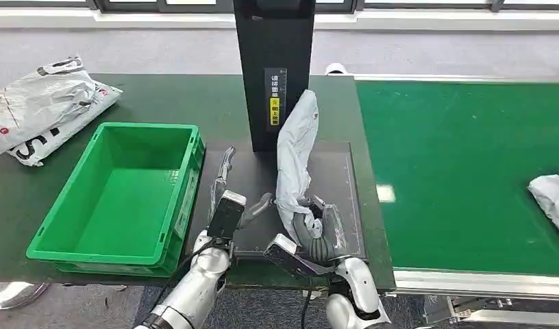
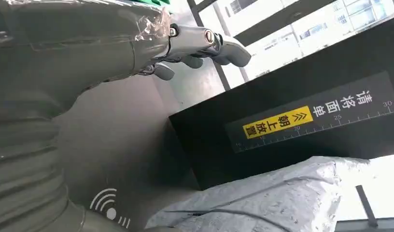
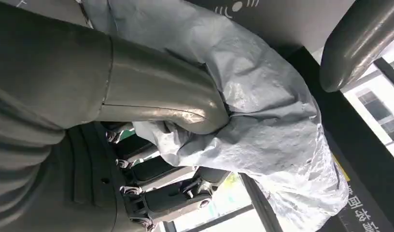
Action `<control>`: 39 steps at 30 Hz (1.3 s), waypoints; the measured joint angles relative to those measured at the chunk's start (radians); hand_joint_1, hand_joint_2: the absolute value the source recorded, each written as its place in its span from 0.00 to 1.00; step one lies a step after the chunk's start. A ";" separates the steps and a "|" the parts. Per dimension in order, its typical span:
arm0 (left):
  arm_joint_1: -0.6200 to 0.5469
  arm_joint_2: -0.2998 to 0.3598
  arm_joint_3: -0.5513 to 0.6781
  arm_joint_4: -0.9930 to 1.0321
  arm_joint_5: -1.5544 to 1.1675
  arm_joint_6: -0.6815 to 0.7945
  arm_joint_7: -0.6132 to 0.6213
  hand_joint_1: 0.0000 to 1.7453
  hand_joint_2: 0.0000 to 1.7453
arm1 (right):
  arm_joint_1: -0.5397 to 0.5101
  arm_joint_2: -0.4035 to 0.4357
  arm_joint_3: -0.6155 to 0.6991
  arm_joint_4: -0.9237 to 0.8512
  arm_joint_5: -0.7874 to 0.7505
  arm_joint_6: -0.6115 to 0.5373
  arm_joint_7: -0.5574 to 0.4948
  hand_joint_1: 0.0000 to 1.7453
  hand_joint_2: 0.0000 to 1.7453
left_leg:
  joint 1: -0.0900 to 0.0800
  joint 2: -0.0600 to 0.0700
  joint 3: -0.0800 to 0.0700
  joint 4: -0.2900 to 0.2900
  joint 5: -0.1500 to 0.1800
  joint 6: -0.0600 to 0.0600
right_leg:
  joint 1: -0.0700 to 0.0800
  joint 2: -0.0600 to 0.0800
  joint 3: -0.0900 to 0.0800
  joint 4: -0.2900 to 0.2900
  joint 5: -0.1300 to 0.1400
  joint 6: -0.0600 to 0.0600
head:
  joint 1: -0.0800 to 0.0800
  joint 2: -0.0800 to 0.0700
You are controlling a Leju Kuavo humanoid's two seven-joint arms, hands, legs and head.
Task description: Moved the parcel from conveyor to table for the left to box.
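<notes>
A grey plastic parcel [image 1: 295, 154] stands nearly upright on the dark scale pad [image 1: 340, 171], leaning against the black scanner column [image 1: 273, 65]. My right hand [image 1: 312, 229] grips its lower end; in the right wrist view the thumb and fingers [image 3: 166, 191] wrap the crumpled parcel [image 3: 262, 121]. My left hand [image 1: 230, 199] is held above the pad just left of the parcel with fingers stretched out and nothing in it; the left wrist view has its fingers [image 2: 204, 43] apart above the parcel [image 2: 262, 200]. The green box [image 1: 122, 195] stands empty to the left.
White and grey parcels [image 1: 44, 106] lie on the dark table at far left. The green conveyor [image 1: 462, 171] runs along the right, with another pale parcel [image 1: 554, 195] at its right edge. The column carries a yellow label [image 2: 277, 122].
</notes>
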 measured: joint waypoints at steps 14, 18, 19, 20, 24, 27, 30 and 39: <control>-0.001 0.000 0.000 0.000 0.000 0.000 -0.002 0.00 1.00 | -0.001 0.000 0.015 0.001 0.000 0.033 0.015 1.00 1.00 | 0.000 0.000 0.000 0.000 0.000 0.000 | 0.000 0.000 0.000 0.000 0.000 0.000 | 0.000 0.000; -0.007 0.000 0.000 0.003 0.014 0.000 -0.003 0.00 1.00 | -0.022 0.000 0.045 0.077 0.017 0.155 0.076 0.90 1.00 | 0.000 0.000 0.000 0.000 0.000 0.000 | 0.000 0.000 0.000 0.000 0.000 0.000 | 0.000 0.000; -0.011 0.000 0.000 0.005 0.017 0.000 -0.004 0.00 1.00 | -0.028 0.000 0.056 0.114 0.023 0.175 0.085 0.01 1.00 | 0.000 0.000 0.000 0.000 0.000 0.000 | 0.000 0.000 0.000 0.000 0.000 0.000 | 0.000 0.000; -0.015 -0.001 0.000 0.008 0.018 0.002 -0.007 0.00 1.00 | -0.034 0.000 0.067 0.147 0.028 0.188 0.092 0.00 1.00 | 0.000 0.000 0.000 0.000 0.000 0.000 | 0.000 0.000 0.000 0.000 0.000 0.000 | 0.000 0.000; -0.019 -0.004 0.000 0.014 0.042 0.022 -0.013 0.00 1.00 | -0.075 0.000 0.100 0.259 0.036 0.210 0.106 0.00 1.00 | 0.000 0.002 0.002 0.000 0.000 0.000 | 0.000 0.001 0.001 0.000 0.000 0.000 | 0.000 0.000; -0.014 -0.004 0.002 0.007 0.078 0.079 -0.045 0.00 1.00 | -0.106 -0.001 0.118 0.313 0.009 0.163 0.101 0.00 1.00 | 0.000 0.003 0.005 0.000 -0.001 0.000 | 0.000 0.003 0.004 0.000 0.000 0.000 | 0.000 0.000; 0.029 -0.006 0.029 -0.090 0.134 0.163 -0.064 0.00 1.00 | -0.109 -0.001 0.110 0.330 -0.051 0.066 0.086 0.00 1.00 | 0.000 0.003 0.004 0.000 -0.001 0.000 | 0.000 0.003 0.003 0.000 0.000 0.000 | 0.000 0.000; 0.078 -0.003 0.051 -0.200 0.160 0.186 -0.071 0.00 1.00 | -0.112 -0.003 0.090 0.336 -0.080 0.014 0.023 0.00 1.00 | 0.000 0.001 0.004 0.000 0.000 0.000 | 0.000 0.001 0.004 0.000 0.000 0.000 | 0.000 0.000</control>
